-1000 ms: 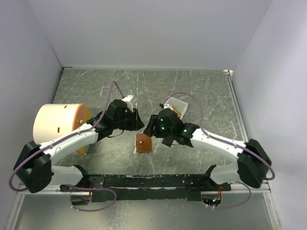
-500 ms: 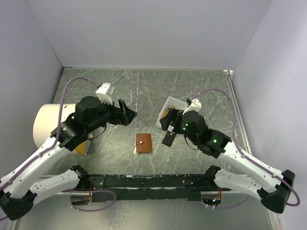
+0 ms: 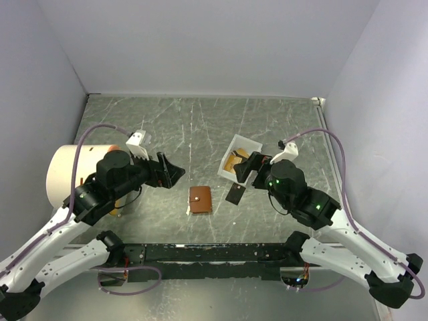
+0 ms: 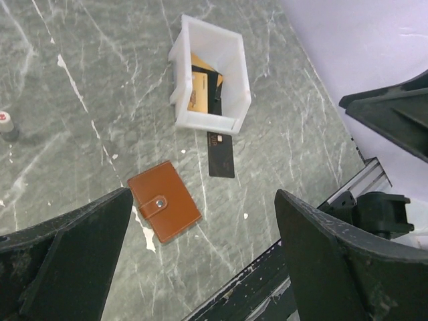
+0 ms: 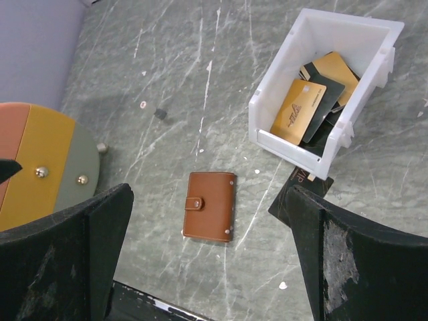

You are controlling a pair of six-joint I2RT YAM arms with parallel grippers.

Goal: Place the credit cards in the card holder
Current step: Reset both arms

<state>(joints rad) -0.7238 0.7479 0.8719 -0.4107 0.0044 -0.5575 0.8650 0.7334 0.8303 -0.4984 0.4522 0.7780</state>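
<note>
You are hovering the left gripper [image 4: 202,200] and right gripper [image 5: 210,194], spread wide and empty for a likely pick, over the marbled table [image 3: 200,127] between pale walls [image 3: 200,47]. Framed by both finger pairs, the white tray [image 5: 287,144] is corralling most credit cards [image 5: 304,107]; the card holder [image 5: 210,207] is lying snapped shut, one dark card [image 4: 221,155] beside the tray.

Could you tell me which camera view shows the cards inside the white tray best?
The right wrist view looks into the white tray, showing tan and dark credit cards overlapping. The left wrist view hides some behind a wall; the top view shows them tiny.
</note>
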